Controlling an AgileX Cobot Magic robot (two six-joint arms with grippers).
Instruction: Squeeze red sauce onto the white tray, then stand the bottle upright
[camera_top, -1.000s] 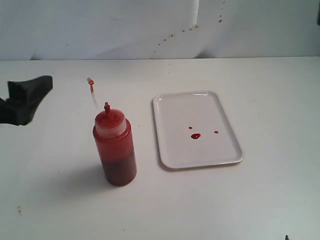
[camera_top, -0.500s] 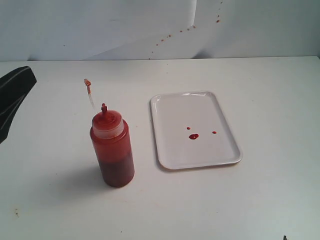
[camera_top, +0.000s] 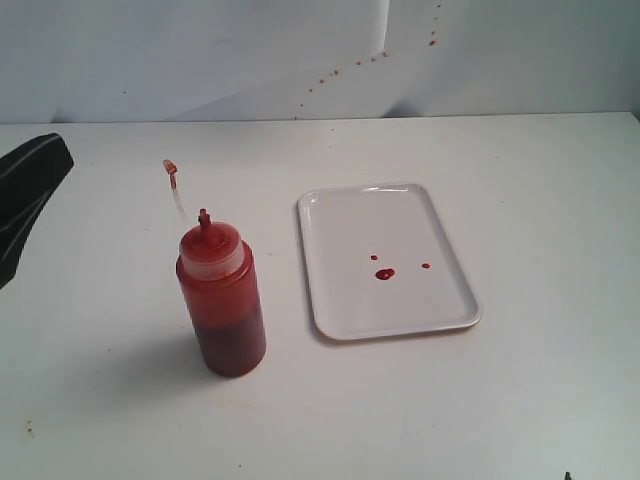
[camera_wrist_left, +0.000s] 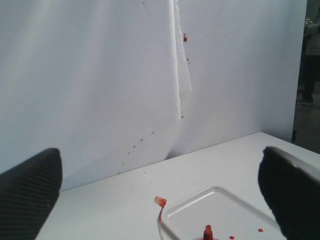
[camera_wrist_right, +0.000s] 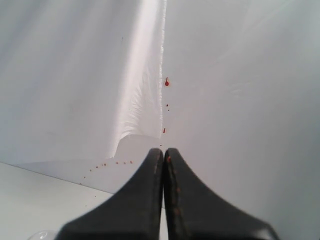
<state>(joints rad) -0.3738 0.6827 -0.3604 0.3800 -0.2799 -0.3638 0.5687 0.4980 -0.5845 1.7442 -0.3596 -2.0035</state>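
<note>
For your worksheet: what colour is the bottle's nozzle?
Nozzle: red, clearest in the exterior view.

Left gripper (camera_wrist_left: 160, 192): jaws spread wide, seen at the nine o'clock edge of the exterior view.
Right gripper (camera_wrist_right: 164, 162): fingers pressed tight together.

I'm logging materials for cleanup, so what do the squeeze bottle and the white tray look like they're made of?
The bottle looks like translucent plastic, likely soft: red sauce shows through its wall and the shoulder is cloudy. The white tray looks like smooth, slightly glossy plastic, perhaps melamine: molded rounded rim with faint highlights.
</note>
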